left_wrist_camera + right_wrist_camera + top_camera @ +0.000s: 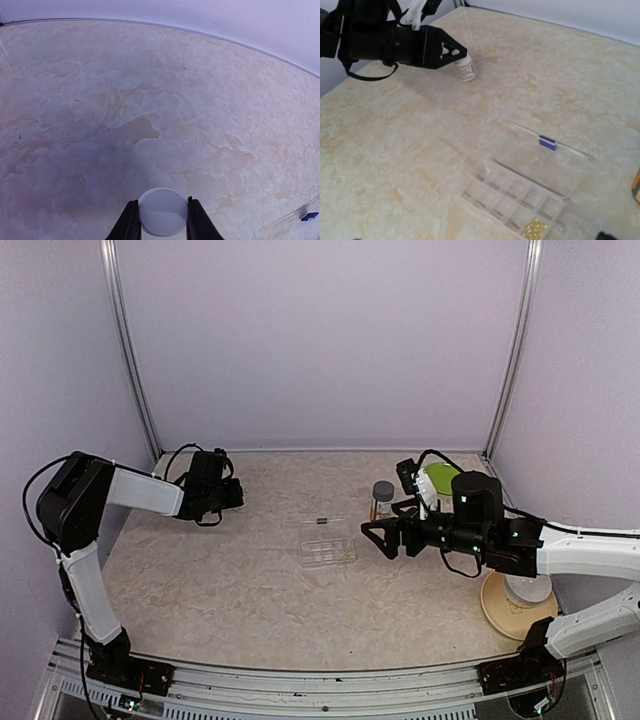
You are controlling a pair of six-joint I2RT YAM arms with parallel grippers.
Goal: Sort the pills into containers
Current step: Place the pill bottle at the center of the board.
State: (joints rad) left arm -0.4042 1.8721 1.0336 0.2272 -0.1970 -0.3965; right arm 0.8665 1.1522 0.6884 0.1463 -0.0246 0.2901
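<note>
Pills (535,229), small yellow beads, sit heaped in one end cell of the containers (506,196), a row of little compartments in a flat, clear box. The box lies on the table (220,590) just ahead of the right gripper (376,538), close to its fingertips. The box's clear lid (540,165) is folded open on the side away from that gripper, and a small dark blue piece (547,142) sits on the lid's far edge.

From above, the right gripper's fingers appear spread apart with nothing between them. A bottle with a grey cap (382,498) stands just beside this gripper. A green plate (443,478) lies beyond the bottle. A white bowl (527,588) rests on a tan plate (505,615) back beside the right arm.

The left gripper (162,206) is well apart from the box, across the table. Its two fingers press against either side of a small white bottle (465,69), which stands upright on the table at the fingertips.
</note>
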